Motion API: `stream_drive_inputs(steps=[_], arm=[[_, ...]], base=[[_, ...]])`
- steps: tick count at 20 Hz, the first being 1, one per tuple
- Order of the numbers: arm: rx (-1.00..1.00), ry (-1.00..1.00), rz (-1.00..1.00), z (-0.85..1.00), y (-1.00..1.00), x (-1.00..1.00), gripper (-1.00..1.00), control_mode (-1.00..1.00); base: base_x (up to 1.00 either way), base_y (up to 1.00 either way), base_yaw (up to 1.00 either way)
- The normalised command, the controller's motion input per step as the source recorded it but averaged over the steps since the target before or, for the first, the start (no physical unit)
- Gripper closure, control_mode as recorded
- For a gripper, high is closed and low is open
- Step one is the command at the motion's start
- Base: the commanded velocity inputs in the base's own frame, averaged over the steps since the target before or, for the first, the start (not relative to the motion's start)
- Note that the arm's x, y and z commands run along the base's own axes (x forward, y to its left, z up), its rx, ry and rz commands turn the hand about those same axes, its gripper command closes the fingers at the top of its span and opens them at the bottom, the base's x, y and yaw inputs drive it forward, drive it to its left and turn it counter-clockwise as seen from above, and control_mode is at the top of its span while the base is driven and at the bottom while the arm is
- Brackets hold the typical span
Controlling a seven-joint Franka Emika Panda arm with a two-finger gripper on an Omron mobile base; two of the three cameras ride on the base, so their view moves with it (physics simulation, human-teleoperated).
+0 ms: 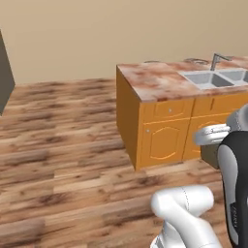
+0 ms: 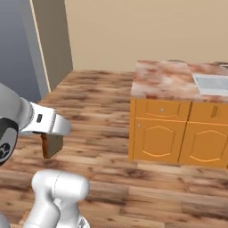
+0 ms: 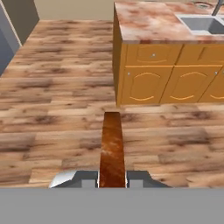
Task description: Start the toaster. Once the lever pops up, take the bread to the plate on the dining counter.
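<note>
One slice: bread, edge-on in hand view, brown crust edge facing camera, sticking out from between the two fingertips toward the floor.
Gripper: clenched on the bread, one dark fingertip touching each side of the slice at its near end.
Bread from the right base: dark brownish slab hanging under the white hand, low left of the picture, above the floor.
Bread from the left base: dull slab under the hand, far right, partly cut by the arm; face detail too dim to tell.
Dining counter: pink-and-rust marbled top, orange body with arched cabinet doors and drawers, ahead and to the right, well apart from the held bread.
Counter in hand view: upper right, near corner pointing toward the camera.
Counter from the right base: right half, top and doors visible.
Sink: steel basin sunk into the counter top at the right end, grey faucet just behind it.
Floor: wood planks, between the robot and the counter.
Wall: plain beige, far side.
Grey panel: upright, far left by the wall, kind unclear.
</note>
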Motion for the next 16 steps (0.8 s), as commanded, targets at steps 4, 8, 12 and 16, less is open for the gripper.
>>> stream_drive_inputs(steps=[4,8,12,16], arm=[[0.00,0.00,0.00,0.00,0.00,0.00,1.00,1.00],[0.00,0.00,0.00,0.00,0.00,0.00,1.00,1.00],[0.00,0.00,0.00,0.00,0.00,0.00,1.00,1.00],[0.00,0.00,0.00,0.00,0.00,0.00,1.00,1.00]], base=[[0.49,0.78,0.03],[0.72,0.99,0.00],[0.86,1.00,-0.01],[0.87,0.92,-0.01]])
